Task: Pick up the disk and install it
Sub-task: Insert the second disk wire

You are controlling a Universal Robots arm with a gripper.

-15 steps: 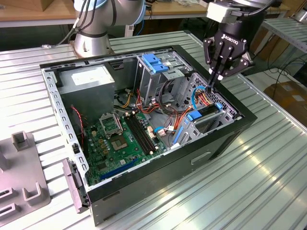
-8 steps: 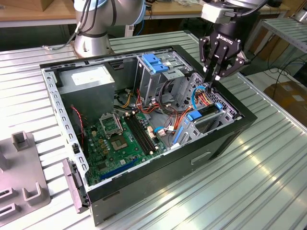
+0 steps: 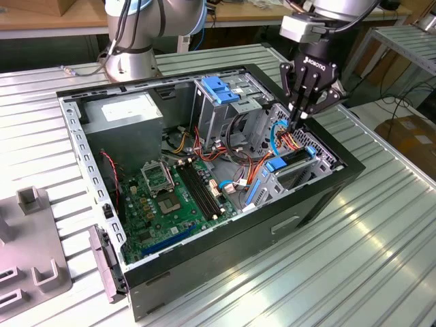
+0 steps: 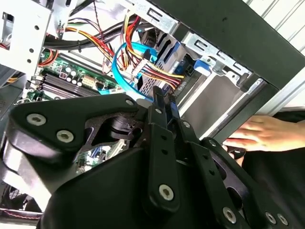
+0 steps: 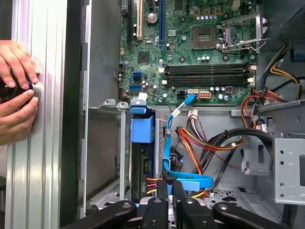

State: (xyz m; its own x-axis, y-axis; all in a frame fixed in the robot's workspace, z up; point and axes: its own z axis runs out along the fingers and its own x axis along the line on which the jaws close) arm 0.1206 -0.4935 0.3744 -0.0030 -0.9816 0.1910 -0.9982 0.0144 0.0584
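Already seated, apparently: disk (image 3: pixel 291 165), blue carrier rail uppermost, standing on edge in the low drive bay at the exterior view's right end of the open computer case (image 3: pixel 204 252), near the front wall. Seen in the first wrist view as a blue-capped slab (image 5: pixel 142 157) upright in its slot beside the motherboard (image 5: pixel 200 52). Tool (image 3: pixel 300 117) poised just above that bay, fingers drawn together to a narrow point, nothing clasped between them; fingertips down among the coloured wiring and a looping blue data cable (image 5: pixel 183 179), close to the disk's connector end. Judged late in the task: pick-up done, disk in the bay; full seating not checkable from here. Tall metal cage with blue tab (image 3: pixel 219 90) untouched further back. A person's hands (image 5: pixel 16 90) resting on the ribbed worktop (image 3: pixel 381 259) outside the case.
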